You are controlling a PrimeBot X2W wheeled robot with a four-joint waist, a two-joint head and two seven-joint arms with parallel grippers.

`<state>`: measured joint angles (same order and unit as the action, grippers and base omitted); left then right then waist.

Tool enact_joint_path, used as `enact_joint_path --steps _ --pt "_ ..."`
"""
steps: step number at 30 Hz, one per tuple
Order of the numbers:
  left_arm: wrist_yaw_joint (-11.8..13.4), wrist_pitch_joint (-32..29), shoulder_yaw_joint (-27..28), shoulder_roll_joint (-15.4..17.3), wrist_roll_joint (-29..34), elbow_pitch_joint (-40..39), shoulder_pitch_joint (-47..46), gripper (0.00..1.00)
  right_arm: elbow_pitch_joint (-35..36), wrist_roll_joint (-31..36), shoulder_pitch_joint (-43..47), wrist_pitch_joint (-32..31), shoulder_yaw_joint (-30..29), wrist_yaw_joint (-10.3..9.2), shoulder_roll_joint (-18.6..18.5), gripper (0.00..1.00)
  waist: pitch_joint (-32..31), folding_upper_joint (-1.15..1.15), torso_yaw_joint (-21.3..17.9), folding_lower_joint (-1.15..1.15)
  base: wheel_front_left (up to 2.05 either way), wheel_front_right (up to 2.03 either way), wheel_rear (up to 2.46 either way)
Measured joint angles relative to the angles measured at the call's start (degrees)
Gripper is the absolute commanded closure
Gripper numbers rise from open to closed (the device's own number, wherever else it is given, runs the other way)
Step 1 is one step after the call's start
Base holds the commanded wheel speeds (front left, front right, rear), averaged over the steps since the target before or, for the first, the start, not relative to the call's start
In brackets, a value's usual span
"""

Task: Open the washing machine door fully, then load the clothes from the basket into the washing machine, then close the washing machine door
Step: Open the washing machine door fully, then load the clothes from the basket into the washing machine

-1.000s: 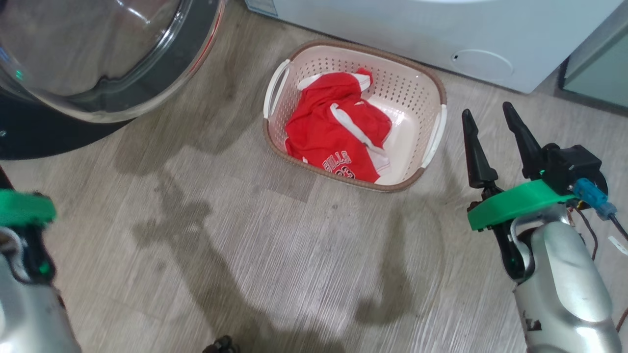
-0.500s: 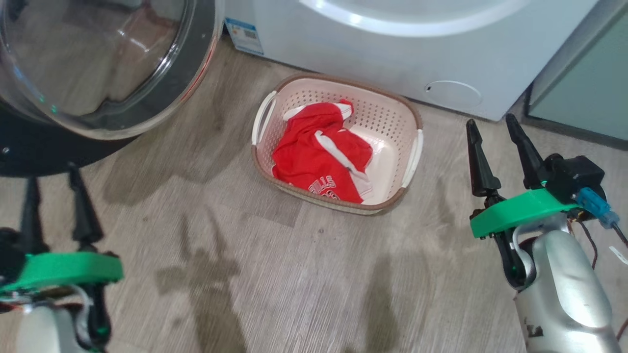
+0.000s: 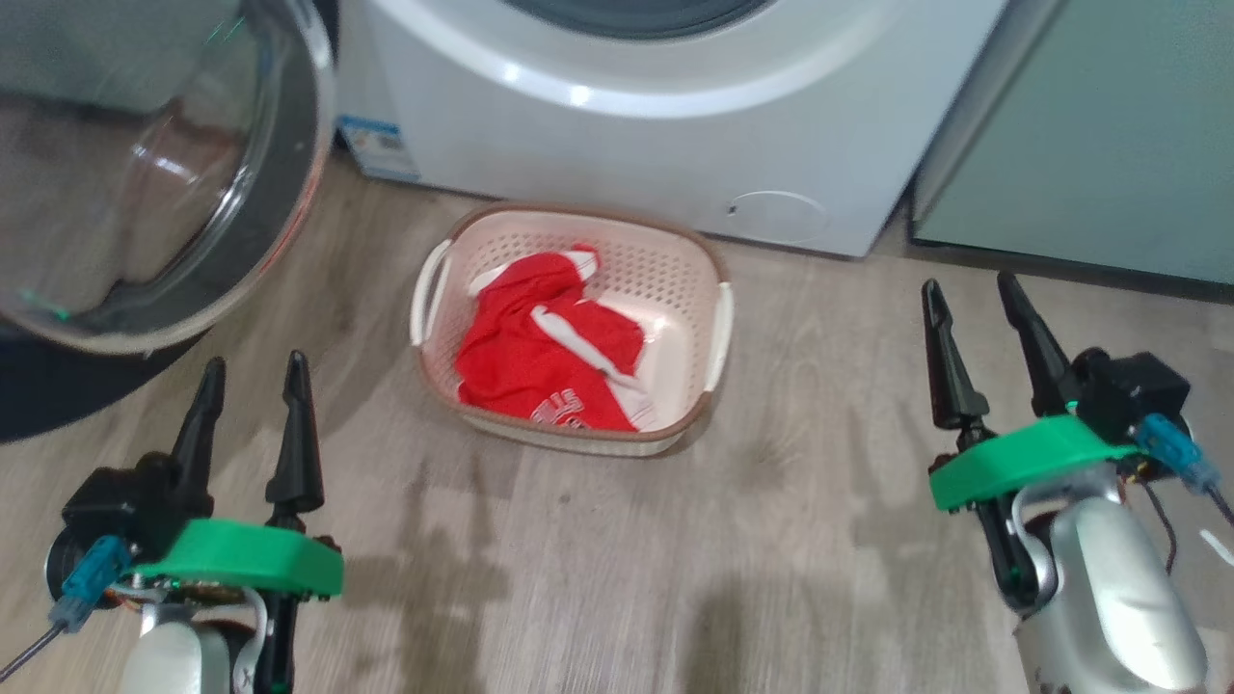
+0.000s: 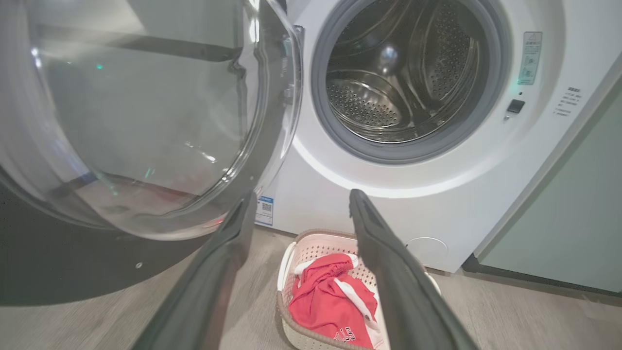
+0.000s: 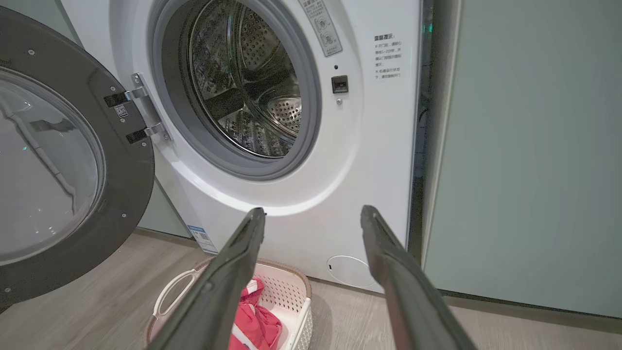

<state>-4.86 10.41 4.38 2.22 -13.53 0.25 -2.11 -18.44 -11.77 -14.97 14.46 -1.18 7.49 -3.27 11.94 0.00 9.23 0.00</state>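
Note:
The washing machine [image 3: 617, 116] stands at the back with its steel drum [image 4: 403, 78] bare. Its door [image 3: 145, 183] hangs swung wide open to the left, glass bowl facing me. On the floor in front sits the cream basket [image 3: 718, 333] holding the red clothes [image 3: 540, 361]. My left gripper [image 3: 253, 371] stands open at the lower left, nothing between its fingers, short of the basket. At the lower right, my right gripper [image 3: 969, 294] is open and empty too, to the right of the basket.
Pale green cabinets [image 3: 1089, 145] flank the washing machine on the right. The open door's black rim [image 5: 131, 184] juts out low over the wooden floor [image 3: 771, 540] at the left.
The head camera has tilted up, showing more of the washing machine. My left gripper has come into view and stands open.

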Motion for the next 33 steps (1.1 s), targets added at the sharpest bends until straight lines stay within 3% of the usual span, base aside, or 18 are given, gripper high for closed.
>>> enact_joint_path --steps 15,33 --pt "-0.5 -2.1 -3.2 1.9 1.3 0.0 0.1 0.0 2.0 -0.4 4.8 0.0 0.2 0.0 0.1 0.0 -4.4 0.0 -8.0 0.0 0.0 0.0 0.0" --pt "0.4 -2.8 -5.0 2.2 1.5 1.5 2.8 0.0 5.0 -0.9 9.9 -1.3 -0.1 0.0 0.3 0.0 -7.9 0.0 -10.1 0.0 0.0 0.0 0.0"
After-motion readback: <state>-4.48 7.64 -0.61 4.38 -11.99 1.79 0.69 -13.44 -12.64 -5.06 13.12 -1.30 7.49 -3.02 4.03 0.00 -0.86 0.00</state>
